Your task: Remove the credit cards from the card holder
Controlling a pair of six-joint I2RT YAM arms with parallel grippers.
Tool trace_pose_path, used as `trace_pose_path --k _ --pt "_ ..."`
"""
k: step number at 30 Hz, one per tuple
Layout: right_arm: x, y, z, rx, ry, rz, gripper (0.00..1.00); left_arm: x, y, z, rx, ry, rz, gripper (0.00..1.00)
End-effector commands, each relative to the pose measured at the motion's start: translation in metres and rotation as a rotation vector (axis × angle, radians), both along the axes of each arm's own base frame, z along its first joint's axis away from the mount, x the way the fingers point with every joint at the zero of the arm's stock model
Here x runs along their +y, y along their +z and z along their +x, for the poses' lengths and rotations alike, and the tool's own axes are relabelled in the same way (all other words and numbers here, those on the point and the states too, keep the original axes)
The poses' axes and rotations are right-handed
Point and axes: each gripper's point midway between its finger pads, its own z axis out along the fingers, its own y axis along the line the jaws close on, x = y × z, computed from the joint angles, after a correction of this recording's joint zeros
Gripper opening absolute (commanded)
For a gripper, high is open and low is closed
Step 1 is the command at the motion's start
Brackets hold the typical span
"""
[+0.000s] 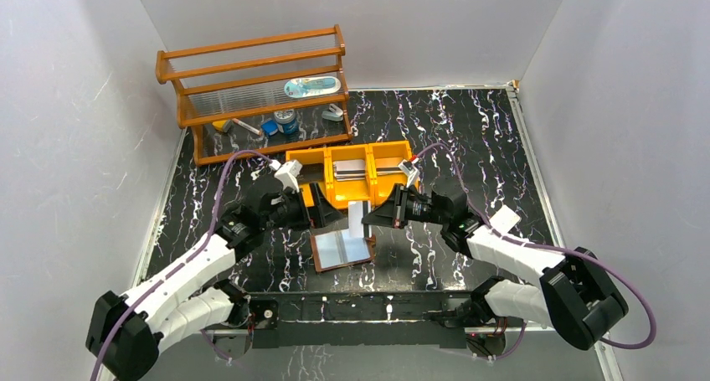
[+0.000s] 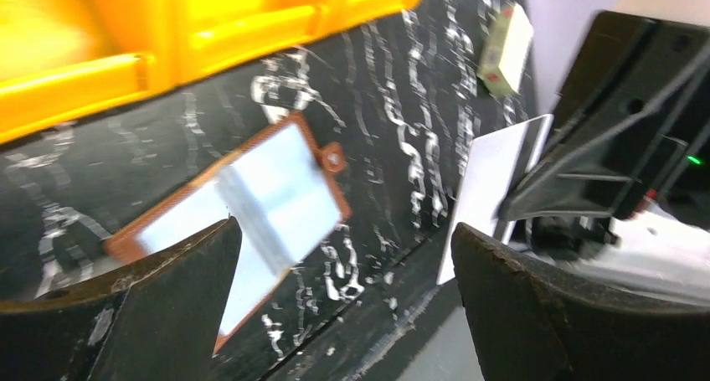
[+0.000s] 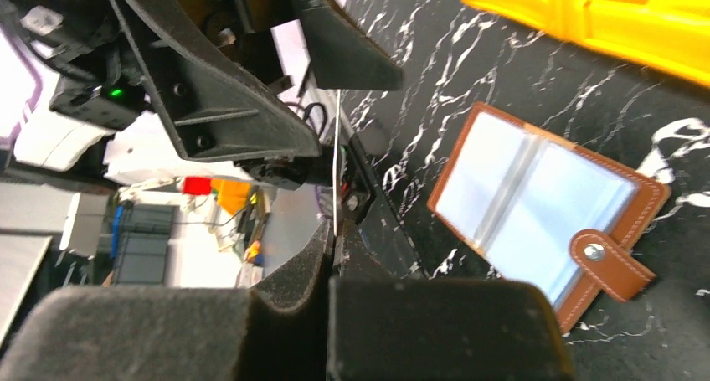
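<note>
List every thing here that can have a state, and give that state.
card holder: open, lying flat, snap tab undone.
card: out of the holder, held upright.
left gripper: open, empty.
right gripper: shut on the card.

The left arm (image 1: 188,272) and right arm (image 1: 512,251) are white with chunky black joints. The left gripper (image 2: 345,306) and right gripper (image 3: 332,251) are black. Purple cables (image 1: 224,184) loop along both.

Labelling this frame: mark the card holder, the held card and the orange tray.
card holder (image 3: 481,180): right wrist view, left inner sleeve.
held card (image 2: 487,188): left wrist view, white face.
orange tray (image 1: 350,151): top view, back rim.
</note>
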Motion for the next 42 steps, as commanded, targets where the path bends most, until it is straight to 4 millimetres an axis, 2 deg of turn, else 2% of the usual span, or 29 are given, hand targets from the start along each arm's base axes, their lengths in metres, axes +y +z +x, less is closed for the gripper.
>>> trace_pose_path --k 1,9,15,20,23,27,30,35,42 --pt "-0.002 0.015 0.022 -0.12 -0.082 -0.065 0.0 0.046 0.01 0.019 -0.1 0.187 0.195 0.98" --pt "-0.009 0.028 0.049 -0.248 -0.177 -0.17 0.0 0.098 0.027 0.023 -0.165 0.33 0.406 0.98" --pt "-0.005 0.043 0.068 -0.331 -0.2 -0.215 0.0 0.127 0.032 0.018 -0.229 0.393 0.485 0.98" --pt "-0.004 0.054 0.086 -0.409 -0.216 -0.276 0.0 0.137 0.017 0.01 -0.229 0.405 0.5 0.98" --pt "-0.005 0.058 0.097 -0.457 -0.237 -0.314 0.0 0.136 0.023 0.01 -0.245 0.409 0.485 0.98" --pt "-0.008 0.057 0.116 -0.516 -0.279 -0.389 0.0 0.141 0.023 0.014 -0.256 0.43 0.513 0.98" --pt "-0.004 0.055 0.128 -0.595 -0.277 -0.46 0.0 0.148 0.017 0.018 -0.246 0.453 0.569 0.98" --pt "0.001 0.044 0.153 -0.846 -0.262 -0.709 0.0 0.155 0.016 0.018 -0.209 0.472 0.619 0.98" --pt "0.023 0.035 0.162 -1.23 -0.144 -0.907 0.0 0.168 0.024 0.016 -0.24 0.548 0.607 0.98"
